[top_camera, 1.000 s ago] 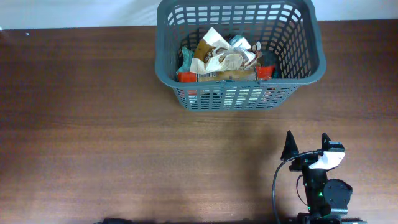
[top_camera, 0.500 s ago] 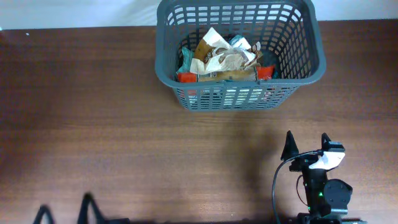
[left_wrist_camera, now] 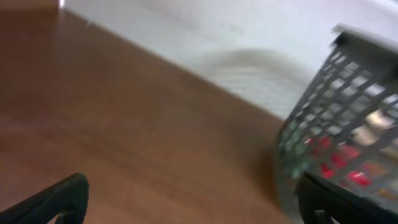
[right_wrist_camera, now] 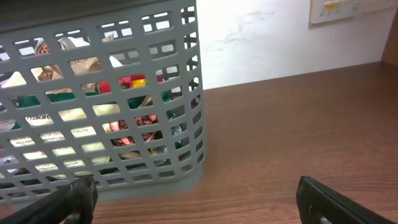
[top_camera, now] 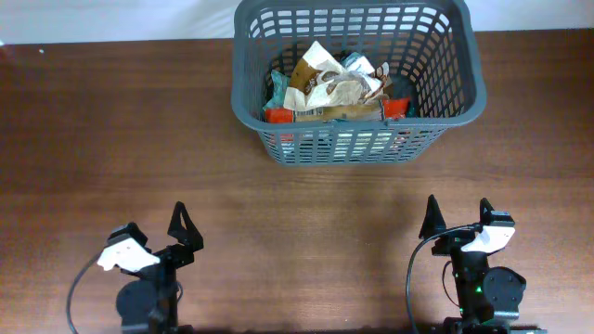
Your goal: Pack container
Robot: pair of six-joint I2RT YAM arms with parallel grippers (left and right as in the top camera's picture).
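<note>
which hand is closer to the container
Right. The right hand sits just in front of the container, near its right end; the left hand is farther off, beyond its left side.

A: Overhead: lit ok?
B: Bright, even, soft, from above. No glare on table [top_camera: 111,121]. Only faint shadow along near side of container [top_camera: 357,147].
A: Sharp?
B: Yes, edge to edge. Slight bend along far table edge.
A: Left wrist?
B: Smeared thruout w/ motion blur. Lattice fuzzy, packets [left_wrist_camera: 357,178] just red and tan blotches, left fingers [left_wrist_camera: 59,198] soft dark blobs. Pale sheen on wood toward far edge.
A: Right wrist?
B: Crisp. Bright wall [right_wrist_camera: 280,37] behind, light thru slots, thin shadow under container base. Right fingers [right_wrist_camera: 68,202] at bottom corners out of focus.
</note>
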